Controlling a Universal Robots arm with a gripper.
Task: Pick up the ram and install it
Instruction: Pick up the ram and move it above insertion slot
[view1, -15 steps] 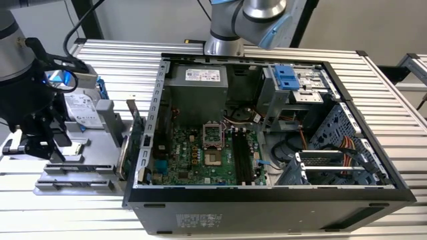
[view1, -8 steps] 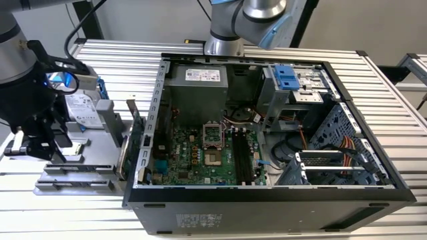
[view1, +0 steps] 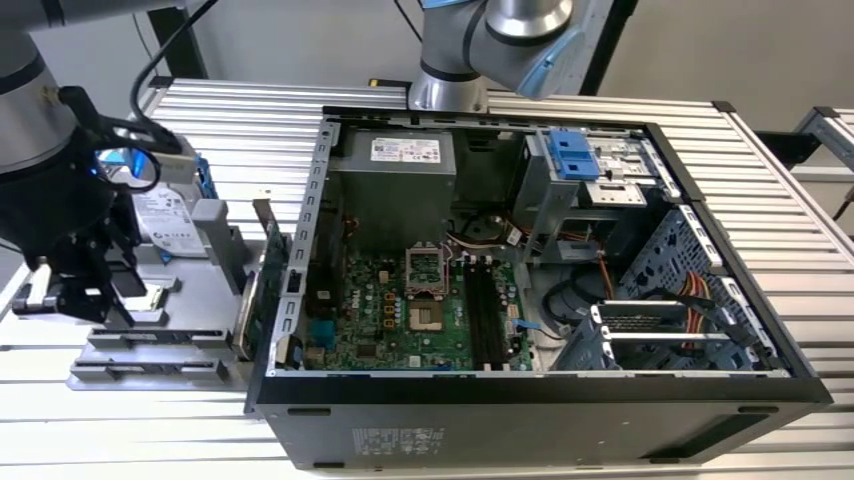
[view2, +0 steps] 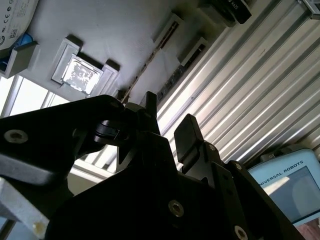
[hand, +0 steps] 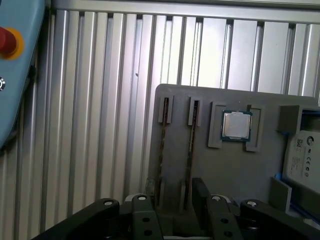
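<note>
Two thin ram sticks stand on edge in parallel slots of the grey parts tray (hand: 235, 175): one ram (hand: 191, 140) and a second (hand: 162, 145) beside it. One stick's edge also shows as a thin line (view2: 150, 65) in the second wrist view. My gripper (hand: 172, 192) hangs just over the near ends of those slots, open, its dark fingertips (view2: 187, 130) apart with nothing between them. I cannot tell which stick it lines up with. In the exterior view the gripper (view1: 107, 295) is low over the tray at the exterior view's left.
On the tray also sit a processor chip (hand: 236, 125), a silver hard drive (view1: 167, 222) and an upright green card (view1: 274, 270). The open computer case (view1: 534, 390) lies at centre, its motherboard (view1: 400, 310) exposed. A second arm (view1: 494, 40) stands behind it. A control pendant (hand: 12, 65) lies nearby.
</note>
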